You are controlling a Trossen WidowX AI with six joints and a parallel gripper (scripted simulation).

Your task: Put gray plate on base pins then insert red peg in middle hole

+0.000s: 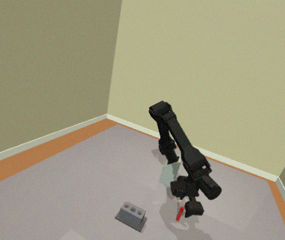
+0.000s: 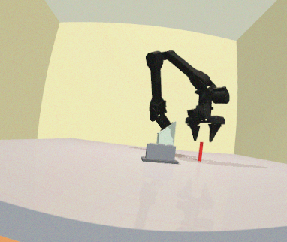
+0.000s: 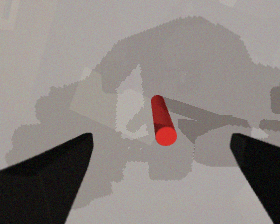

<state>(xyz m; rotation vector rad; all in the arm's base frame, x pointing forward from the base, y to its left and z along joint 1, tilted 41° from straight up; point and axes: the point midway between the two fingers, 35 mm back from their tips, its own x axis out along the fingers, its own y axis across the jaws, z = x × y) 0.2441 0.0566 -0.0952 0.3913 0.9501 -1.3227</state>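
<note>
The gray plate (image 1: pixel 130 216) (image 2: pixel 161 152), a thick block with three holes in its top, sits level on the darker flat base (image 1: pixel 126 222) (image 2: pixel 159 161). The pins cannot be made out. The red peg (image 1: pixel 180 214) (image 2: pixel 200 152) (image 3: pixel 162 117) stands upright, apart from the base, to its right in the top and exterior views. My gripper (image 1: pixel 183 205) (image 2: pixel 203 140) (image 3: pixel 161 139) is open and empty, pointing down over the peg. In the exterior view its fingertips are around the height of the peg's top. In the wrist view the peg shows between the two fingers, touching neither.
A pale greenish panel (image 1: pixel 168 174) (image 2: pixel 167 135) stands by the foot of the arm, behind the plate in the exterior view. The arm reaches forward from there. Its shadow falls around the peg. Walls stand around the floor.
</note>
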